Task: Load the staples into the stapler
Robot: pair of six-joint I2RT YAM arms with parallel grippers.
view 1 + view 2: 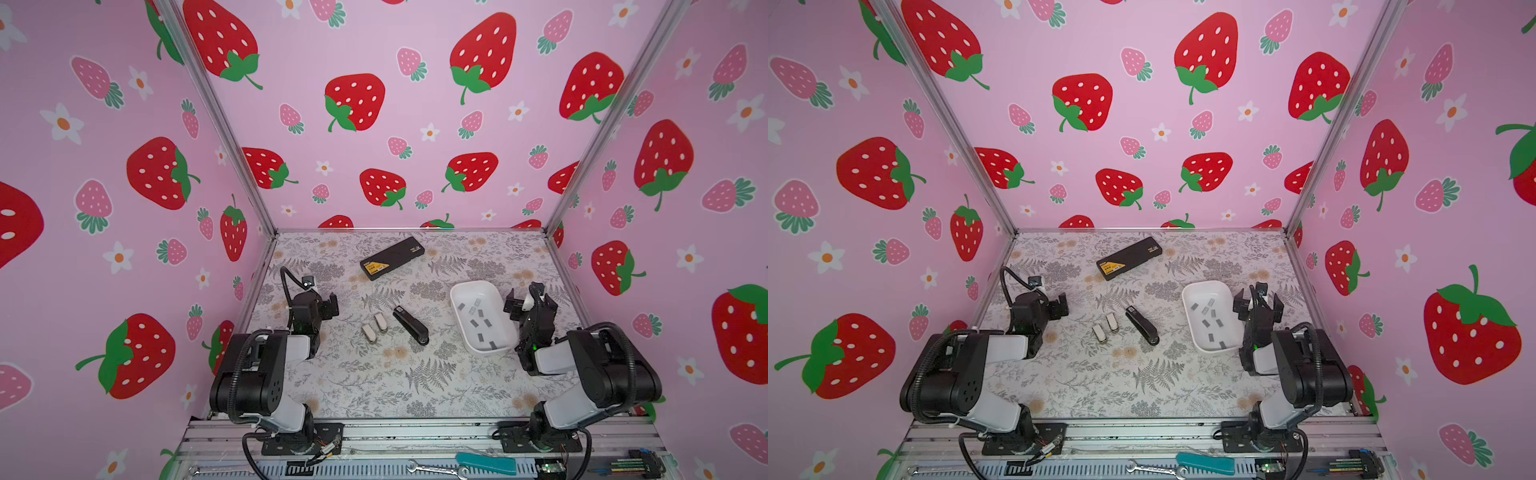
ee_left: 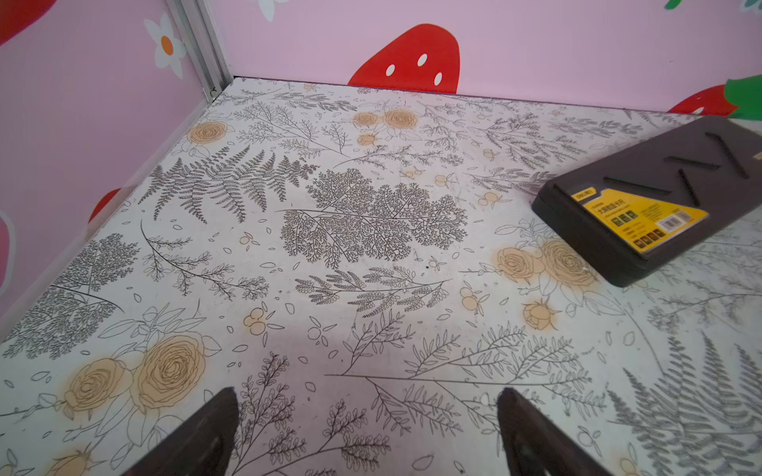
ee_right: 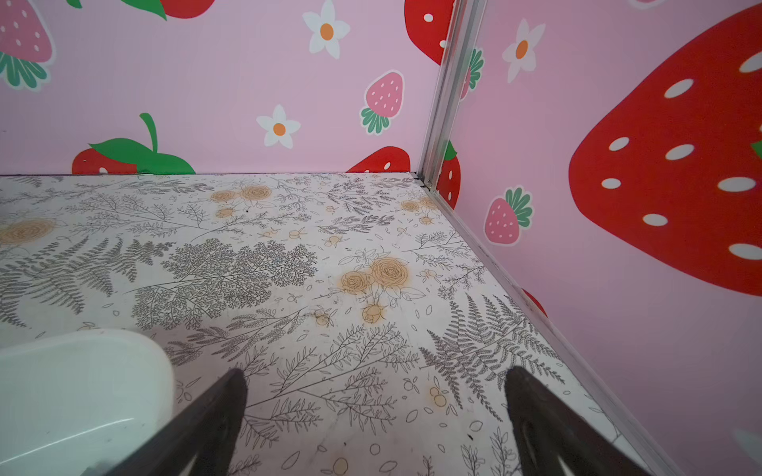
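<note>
Pink walls with big red strawberries stand around a table (image 1: 374, 386) that has grey leaves and tan flowers drawn on it.

In both top views the stapler (image 1: 410, 326) (image 1: 1142, 326) lies slanted near the middle of the table. It is black, long and thin. The staples (image 1: 474, 323) (image 1: 1206, 323) are little flat grey bits. Several of them lie scattered in a white tray (image 1: 498, 332) (image 1: 1208, 286), which sits to the right of the stapler and does not touch it. Two small pale things (image 1: 380, 321) lie just to the left of the stapler. A black case (image 1: 392, 257) with a yellow label lies farther back.

Both my arms are folded low at the sides. My left gripper (image 1: 330, 306) (image 1: 1059, 308) is well apart from the stapler, on its left. My right gripper (image 1: 528, 305) (image 1: 1258, 304) is just beside the right side of the tray.

From my left wrist, my left gripper (image 2: 368, 391) has its two dark fingers (image 2: 214, 428) spread wide. Only bare table shows between them, and they hold nothing. The black case (image 2: 659, 198) is off to one side.

From my right wrist, my right gripper (image 3: 376, 373) is spread wide too and is empty. A round corner of the tray (image 3: 82, 379) sits close by one finger (image 3: 206, 428). I cannot tell if they touch.
</note>
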